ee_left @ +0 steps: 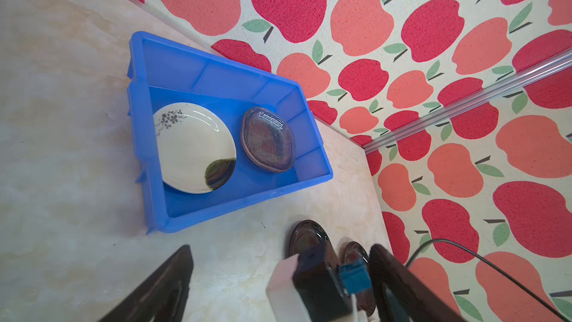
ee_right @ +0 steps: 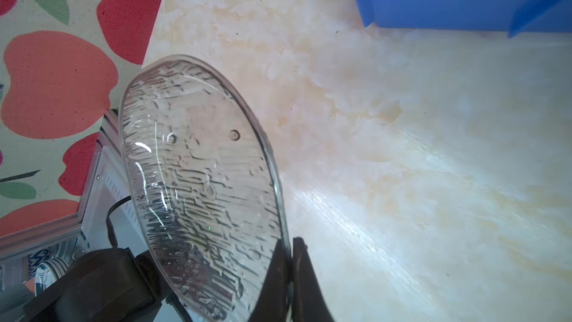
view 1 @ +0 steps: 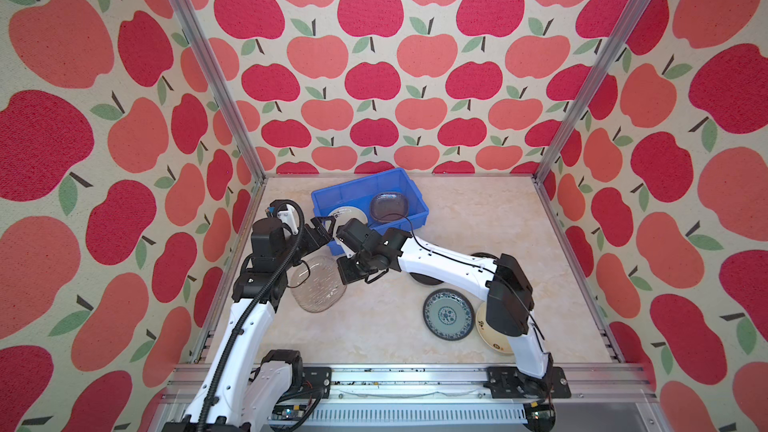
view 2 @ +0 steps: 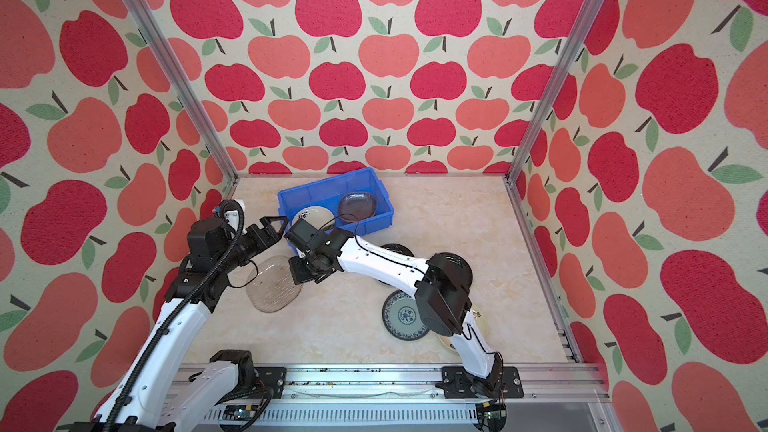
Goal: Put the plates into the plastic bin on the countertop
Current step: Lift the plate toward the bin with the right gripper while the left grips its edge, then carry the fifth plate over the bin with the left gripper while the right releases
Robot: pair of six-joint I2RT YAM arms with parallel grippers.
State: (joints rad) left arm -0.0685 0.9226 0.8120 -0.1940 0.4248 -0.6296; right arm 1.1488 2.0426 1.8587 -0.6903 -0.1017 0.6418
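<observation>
Right wrist view: right gripper (ee_right: 289,246) with fingers pressed tight on the rim of a clear, ripple-textured, rounded-square glass plate (ee_right: 198,181), which is tilted up on edge over the beige marble-patterned countertop (ee_right: 402,150). Cannot tell whether its low edge touches the surface. Both top views: same plate (view 1: 318,290) near the countertop's left side, just in front of the bright blue rectangular plastic bin (view 1: 361,187) and outside it. Left gripper (view 1: 323,227) level with the bin's near-left corner, fingers (ee_left: 167,286) spread wide apart. Inside the bin, side by side: a round cream plate (ee_left: 193,147) with a grey floral mark and a dark patch, and a smoky rounded-square glass plate (ee_left: 267,139), seemingly topping a small stack of the same kind. On the countertop's right half: a teal-blue patterned round plate (view 1: 448,314). Just beside it, a second cream plate (view 1: 490,340), partly hidden under the right arm (view 1: 449,268). Two glossy black plates (ee_left: 309,235) largely covered by that arm, between the teal-blue plate and the bin.
</observation>
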